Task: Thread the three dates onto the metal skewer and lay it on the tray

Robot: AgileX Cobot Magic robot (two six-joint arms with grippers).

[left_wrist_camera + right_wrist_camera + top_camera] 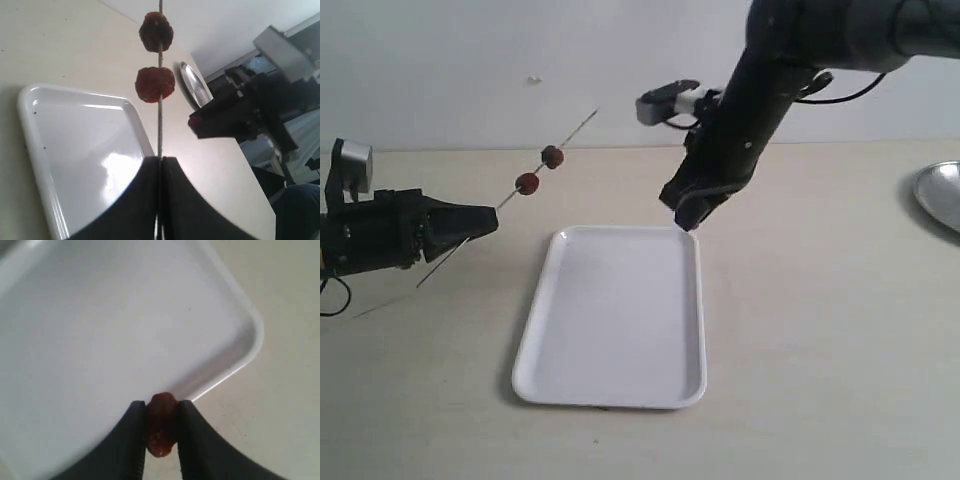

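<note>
Fingers [132, 440] of right gripper [161, 410] clamped on third date [161, 432], reddish-brown, pinched from both sides; date hangs over the tray [620, 320] rim at its far right corner; looks clear of the surface, can't be sure.

Left fingers [140, 200] pressed together on skewer [160, 120], rod coming out between the tips; left gripper [488, 220] sits left of the tray, above the table [820, 350]; skewer slants up and away to the far right, its back end sticking out behind the gripper to the near left.

Inner date [155, 85], reddish-brown, is on the rod a little out from the fingertips; outer date [156, 32], darker, is further toward the free tip; the two are apart, not touching; bare rod left beyond the outer one.

Status: two of three threaded; third in grip but not on the rod, well apart from the tip; skewer not on the tray.

Remaining, by my read: line date up with tip, push it on, lay skewer on tray.

Dish [942, 195] at far right edge, not involved.
</note>
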